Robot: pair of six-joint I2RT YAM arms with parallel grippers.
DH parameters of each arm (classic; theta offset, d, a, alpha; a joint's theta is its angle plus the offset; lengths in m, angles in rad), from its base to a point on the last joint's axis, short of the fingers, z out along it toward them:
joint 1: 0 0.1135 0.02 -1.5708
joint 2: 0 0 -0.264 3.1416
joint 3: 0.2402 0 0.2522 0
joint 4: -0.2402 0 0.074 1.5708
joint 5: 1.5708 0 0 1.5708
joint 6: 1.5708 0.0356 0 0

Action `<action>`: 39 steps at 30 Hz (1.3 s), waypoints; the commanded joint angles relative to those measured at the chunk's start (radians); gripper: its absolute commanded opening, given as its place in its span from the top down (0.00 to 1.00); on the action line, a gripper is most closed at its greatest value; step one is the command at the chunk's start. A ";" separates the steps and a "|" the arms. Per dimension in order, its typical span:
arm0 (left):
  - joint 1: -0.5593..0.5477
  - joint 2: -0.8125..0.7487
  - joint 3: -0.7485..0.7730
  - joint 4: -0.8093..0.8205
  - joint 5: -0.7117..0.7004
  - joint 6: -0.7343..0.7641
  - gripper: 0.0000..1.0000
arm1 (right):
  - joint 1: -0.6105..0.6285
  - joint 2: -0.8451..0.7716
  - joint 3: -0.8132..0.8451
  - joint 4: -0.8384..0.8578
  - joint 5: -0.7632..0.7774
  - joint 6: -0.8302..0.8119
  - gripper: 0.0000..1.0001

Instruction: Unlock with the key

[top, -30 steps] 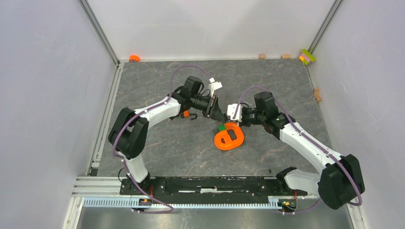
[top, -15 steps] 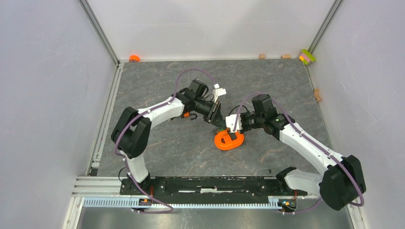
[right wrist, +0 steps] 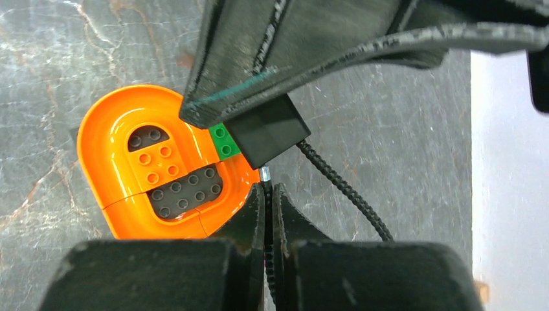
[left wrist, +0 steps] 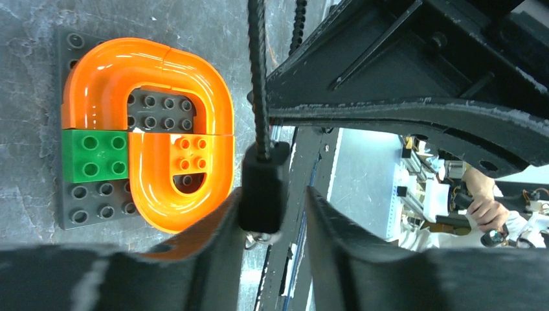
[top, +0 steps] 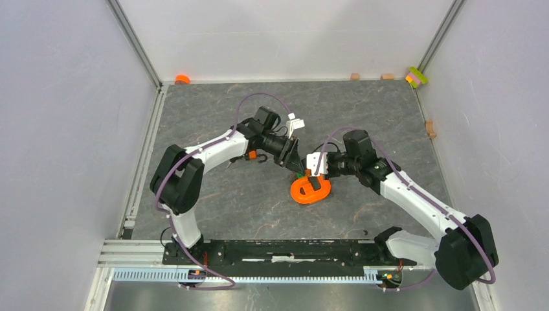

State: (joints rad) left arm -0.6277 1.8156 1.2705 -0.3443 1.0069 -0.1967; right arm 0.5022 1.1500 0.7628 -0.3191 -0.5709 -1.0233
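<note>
A small black lock body (left wrist: 262, 188) on a thin black cable (left wrist: 259, 78) hangs between the fingers of my left gripper (left wrist: 273, 194). It leans on one finger and a gap separates it from the other, so these jaws are open. My right gripper (right wrist: 268, 189) is shut on the cable's end just below the lock body (right wrist: 265, 133). Both grippers meet above the orange ring-shaped piece (top: 311, 189). The key is hidden or too small to make out. Only a small silvery bit (left wrist: 259, 238) shows under the lock body.
The orange ring (left wrist: 149, 65) sits on a dark studded plate (left wrist: 90, 201) with a green brick (left wrist: 95, 155). A small orange padlock (top: 252, 155) lies under the left arm. Small blocks (top: 355, 76) and coloured bricks (top: 416, 77) line the back wall, and another block (top: 430, 128) lies at the right wall.
Both grippers have stayed about where they were over the orange ring. The left jaws have widened around the lock body. The right gripper stays shut on the cable.
</note>
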 commanded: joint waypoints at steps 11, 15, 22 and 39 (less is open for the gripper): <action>0.030 -0.219 -0.020 0.038 -0.311 0.262 0.01 | -0.008 -0.006 -0.007 0.189 0.018 0.270 1.00; 0.010 -0.361 -0.168 0.214 -0.417 0.460 0.00 | -0.010 0.009 -0.008 0.205 -0.013 0.345 1.00; -0.043 -0.435 -0.398 0.511 -0.423 0.628 0.00 | -0.027 0.042 0.001 0.243 -0.089 0.462 1.00; -0.159 -0.337 -0.360 0.552 -0.581 0.757 0.18 | -0.070 0.062 -0.019 0.278 -0.177 0.523 1.00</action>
State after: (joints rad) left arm -0.7761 1.4631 0.8547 0.1741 0.4572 0.4950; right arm 0.4374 1.2121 0.7288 -0.1017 -0.7017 -0.5228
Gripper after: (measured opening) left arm 0.858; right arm 0.022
